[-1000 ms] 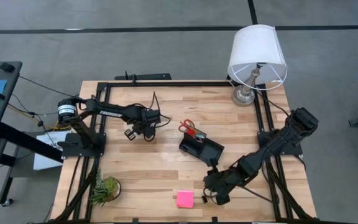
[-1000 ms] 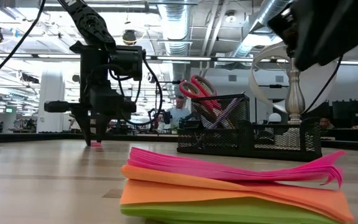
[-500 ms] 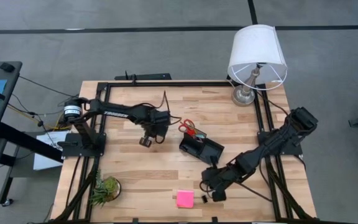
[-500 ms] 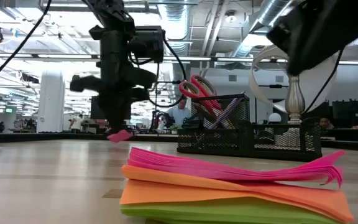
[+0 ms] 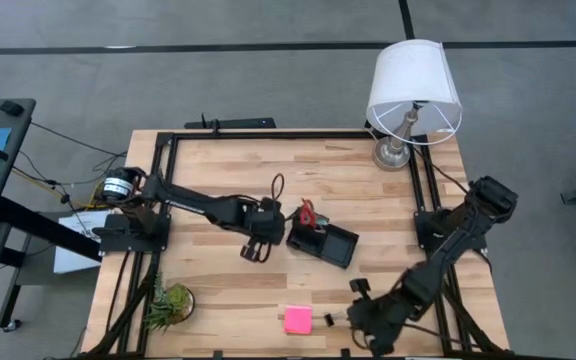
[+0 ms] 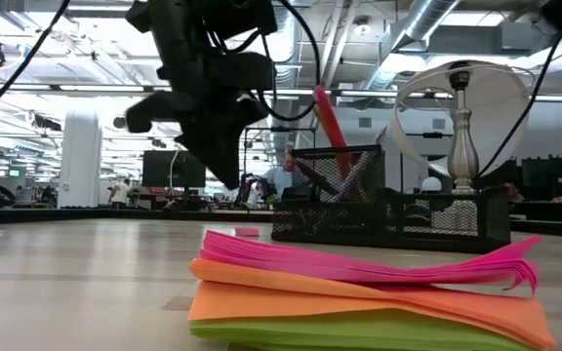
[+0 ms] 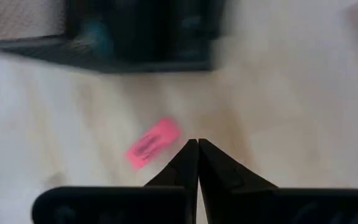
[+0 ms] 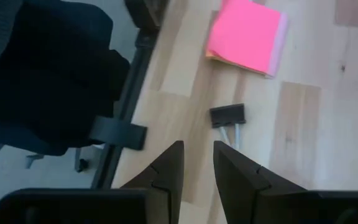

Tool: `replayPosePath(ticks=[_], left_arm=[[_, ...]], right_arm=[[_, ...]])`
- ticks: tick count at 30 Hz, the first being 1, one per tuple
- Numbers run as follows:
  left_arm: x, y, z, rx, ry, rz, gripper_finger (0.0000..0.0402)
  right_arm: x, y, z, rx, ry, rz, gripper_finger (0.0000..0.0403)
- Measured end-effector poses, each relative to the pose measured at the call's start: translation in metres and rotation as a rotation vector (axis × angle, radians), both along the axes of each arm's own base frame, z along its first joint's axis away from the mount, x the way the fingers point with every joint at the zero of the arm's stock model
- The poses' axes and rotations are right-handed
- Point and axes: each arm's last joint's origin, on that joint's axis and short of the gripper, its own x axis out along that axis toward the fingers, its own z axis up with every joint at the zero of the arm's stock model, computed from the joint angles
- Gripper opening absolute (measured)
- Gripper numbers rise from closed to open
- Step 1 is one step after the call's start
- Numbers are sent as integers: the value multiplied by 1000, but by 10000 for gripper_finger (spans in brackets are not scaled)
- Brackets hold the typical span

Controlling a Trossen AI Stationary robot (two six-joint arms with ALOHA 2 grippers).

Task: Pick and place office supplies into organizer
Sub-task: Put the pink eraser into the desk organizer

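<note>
The small green plant (image 5: pixel 171 303) sits well to the left of the organizer (image 5: pixel 324 243). The left pincer (image 5: pixel 255 250) hangs just left of the organizer, its fingers pressed together and empty; the pink eraser (image 7: pixel 153 142) lies on the surface (image 5: pixel 218 285) just beside its tips. Red-handled scissors (image 5: pixel 304 212) stand in the organizer's left end. Below the organizer lies the pink sticky-note pad (image 5: pixel 297 319), with the black binder clip (image 8: pixel 227 116) just right of it. The right pincer (image 5: pixel 360 322) hovers there, slightly parted, holding nothing.

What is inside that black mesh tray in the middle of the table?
The organizer holds the red-handled scissors standing upright in its taller end, with some pens leaning beside them. The lower compartments look empty from above, but the mesh walls hide their floors.
</note>
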Motion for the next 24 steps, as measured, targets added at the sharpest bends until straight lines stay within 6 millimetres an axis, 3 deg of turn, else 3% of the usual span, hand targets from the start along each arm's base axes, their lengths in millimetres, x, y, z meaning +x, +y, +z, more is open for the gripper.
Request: replayPosePath(ticks=[7, 13, 19, 24], left_arm=[[9, 9, -12, 69, -7, 10, 15], [14, 29, -38, 114, 85, -21, 90], [23, 34, -61, 199, 140, -157, 166], [21, 32, -62, 98, 152, -232, 183]], right_arm=[[-11, 12, 2, -7, -52, 22, 81], [-7, 10, 3, 1, -63, 6, 81], [-2, 6, 2, 0, -61, -13, 81], [1, 3, 2, -4, -56, -24, 81]])
